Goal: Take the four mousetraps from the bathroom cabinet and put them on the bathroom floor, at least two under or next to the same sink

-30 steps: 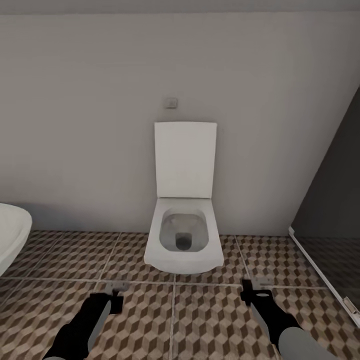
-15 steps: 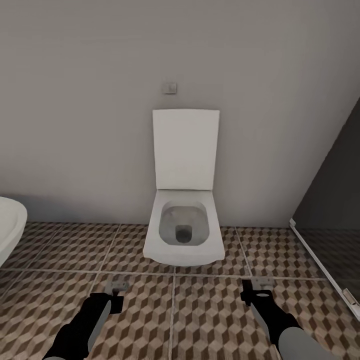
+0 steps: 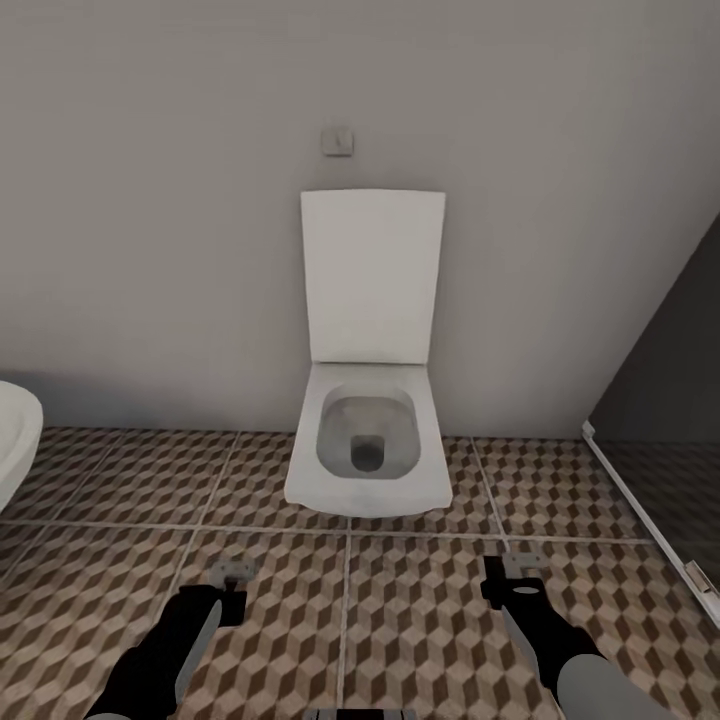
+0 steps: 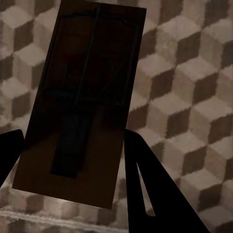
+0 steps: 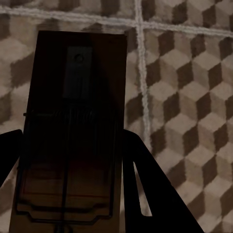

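View has closed in on the toilet (image 3: pixel 367 440) since 1 s ago; sink edge (image 3: pixel 12 440) slides further off at the side, arms unchanged in frame. Left gripper (image 3: pixel 232 578) clenched on 1 mousetrap (image 4: pixel 82 107), right gripper (image 3: pixel 512 570) clenched on another mousetrap (image 5: pixel 70 141), both carried low over the bathroom floor (image 3: pixel 420 620). Not at the sink yet, so keep driving with both traps held flat and firmly pinched, turn toward the vanity, and release only once beside it.

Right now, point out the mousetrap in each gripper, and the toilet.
Left mousetrap (image 4: pixel 80 104), left wrist view: middle of its wooden slab.
Right mousetrap (image 5: pixel 70 131), right wrist view: middle of its slab.
Toilet (image 3: pixel 368 445), head view: its bowl.
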Controlling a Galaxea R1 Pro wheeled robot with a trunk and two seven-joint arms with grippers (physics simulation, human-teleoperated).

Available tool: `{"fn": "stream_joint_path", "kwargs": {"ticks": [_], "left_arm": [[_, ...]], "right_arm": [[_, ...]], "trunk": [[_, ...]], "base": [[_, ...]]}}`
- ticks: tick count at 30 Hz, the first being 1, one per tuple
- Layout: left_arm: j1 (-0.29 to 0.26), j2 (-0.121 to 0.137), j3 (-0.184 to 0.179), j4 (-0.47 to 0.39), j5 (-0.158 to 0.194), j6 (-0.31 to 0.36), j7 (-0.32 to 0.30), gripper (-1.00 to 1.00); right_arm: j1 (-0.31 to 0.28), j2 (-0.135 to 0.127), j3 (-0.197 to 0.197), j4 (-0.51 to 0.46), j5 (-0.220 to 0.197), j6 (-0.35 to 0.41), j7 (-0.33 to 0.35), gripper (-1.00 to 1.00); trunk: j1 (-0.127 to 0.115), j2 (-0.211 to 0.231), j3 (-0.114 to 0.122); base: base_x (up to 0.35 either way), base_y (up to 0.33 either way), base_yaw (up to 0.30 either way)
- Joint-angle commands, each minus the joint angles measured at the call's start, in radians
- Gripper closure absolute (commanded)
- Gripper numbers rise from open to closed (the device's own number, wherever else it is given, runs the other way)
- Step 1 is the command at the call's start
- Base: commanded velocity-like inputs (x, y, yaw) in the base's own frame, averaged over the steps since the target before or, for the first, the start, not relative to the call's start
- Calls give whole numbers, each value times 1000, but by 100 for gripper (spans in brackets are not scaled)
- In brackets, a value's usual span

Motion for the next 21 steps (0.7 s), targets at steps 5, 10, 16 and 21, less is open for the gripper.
{"fn": "stream_joint_path", "kwargs": {"ticks": [5, 10, 16, 21], "left_arm": [[0, 1, -3, -9, 4, 5, 6, 100], [0, 1, -3, -13, 4, 5, 6, 100], [0, -1, 0, -53, 4, -3, 6, 100], [0, -4, -1, -142, 6, -24, 6, 100]], "right_arm": [[0, -1, -5, -2, 7, 4, 2, 100], [0, -1, -5, -2, 7, 4, 2, 100], [0, 0, -5, -2, 7, 4, 3, 100], [0, 0, -5, -2, 7, 4, 3, 100]], "trunk": [[2, -2, -20], [4, -3, -40], [4, -3, -40], [4, -3, -40]], "base": [[0, 0, 0], [0, 0, 0], [0, 0, 0], [0, 0, 0]]}}
